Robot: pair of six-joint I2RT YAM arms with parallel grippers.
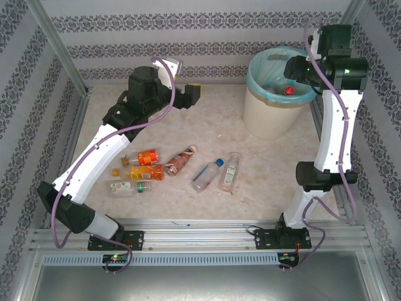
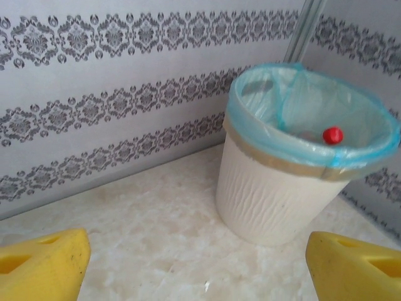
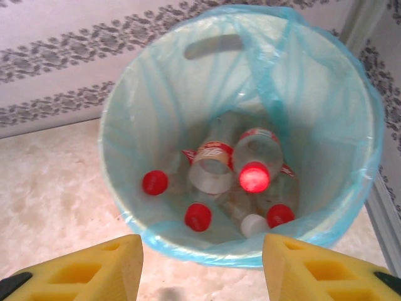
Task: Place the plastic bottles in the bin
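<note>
The bin (image 1: 269, 116), cream-white with a blue liner, stands at the back right. My right gripper (image 1: 292, 72) hangs over its mouth, and in the right wrist view it (image 3: 200, 269) is open with nothing between the yellow fingers. Below it, inside the bin (image 3: 369, 157), lie several plastic bottles (image 3: 255, 153) with red caps and one with a white cap. Several more bottles lie on the table: two orange ones (image 1: 148, 172), a brown one (image 1: 180, 162), a blue-capped one (image 1: 207, 174), a pink-labelled one (image 1: 230, 171) and a clear one (image 1: 128, 187). My left gripper (image 1: 191, 95) is open and empty, held above the table left of the bin (image 2: 276, 200).
Patterned walls close in the back and both sides. A metal rail (image 1: 200, 235) runs along the near edge. The right arm's base and elbow (image 1: 322, 175) stand just right of the loose bottles. Bare marble tabletop (image 2: 156, 238) lies between my left gripper (image 2: 200, 276) and the bin.
</note>
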